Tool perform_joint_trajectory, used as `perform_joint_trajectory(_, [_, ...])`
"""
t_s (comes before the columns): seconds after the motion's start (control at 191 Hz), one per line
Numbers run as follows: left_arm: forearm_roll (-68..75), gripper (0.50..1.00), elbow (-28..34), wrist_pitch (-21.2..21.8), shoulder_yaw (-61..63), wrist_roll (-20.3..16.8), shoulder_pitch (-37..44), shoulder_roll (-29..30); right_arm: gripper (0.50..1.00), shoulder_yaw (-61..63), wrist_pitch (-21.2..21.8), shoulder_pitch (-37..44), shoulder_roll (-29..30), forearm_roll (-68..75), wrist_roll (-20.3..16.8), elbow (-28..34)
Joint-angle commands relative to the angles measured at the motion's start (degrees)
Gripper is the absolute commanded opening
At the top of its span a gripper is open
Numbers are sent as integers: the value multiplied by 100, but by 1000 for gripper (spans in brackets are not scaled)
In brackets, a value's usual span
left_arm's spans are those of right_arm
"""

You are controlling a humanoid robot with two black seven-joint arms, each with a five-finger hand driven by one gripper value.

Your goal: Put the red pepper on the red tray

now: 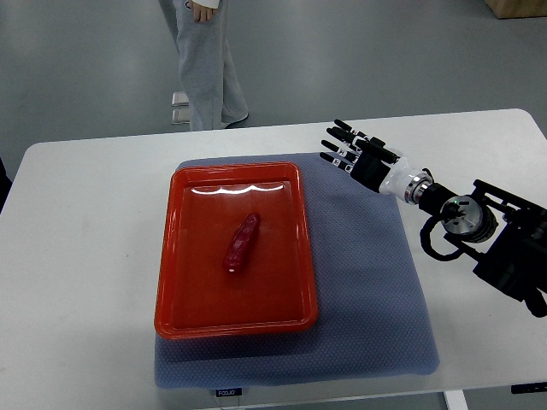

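Note:
A red pepper (240, 243), long and dark red, lies at a slant inside the red tray (185, 303), near its middle. The tray rests on the left half of a grey-blue mat (367, 282). My right hand (346, 146) hovers over the mat's far right corner, well to the right of the tray, with its black fingers spread and nothing held. Its arm (479, 226) comes in from the right edge. No left arm shows.
The white table (77, 256) carries the mat. A person in grey trousers (205, 68) stands just beyond the table's far edge, with a hand (202, 12) hanging down. Grey floor lies behind.

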Motion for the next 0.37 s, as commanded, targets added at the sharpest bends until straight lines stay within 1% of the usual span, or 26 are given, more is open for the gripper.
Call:
perform_joint_trajectory(0.0, [0,1000,3,0,-3,0,0,0,915,135,195,-22,20,-30,24,-2])
perform_joint_trajectory(0.037, [-8,1000,3,0,-3,0,0,0,915,162,327,-31,12,-65,24,-2])
perform_joint_trajectory(0.131, [0,1000,3,0,-3,0,0,0,915,162,503,-57,-23,-74,24,-11])
perform_joint_trajectory(0.362, [-8,1000,3,0,-3,0,0,0,915,162,529,-31,-261,-135,24,-28])
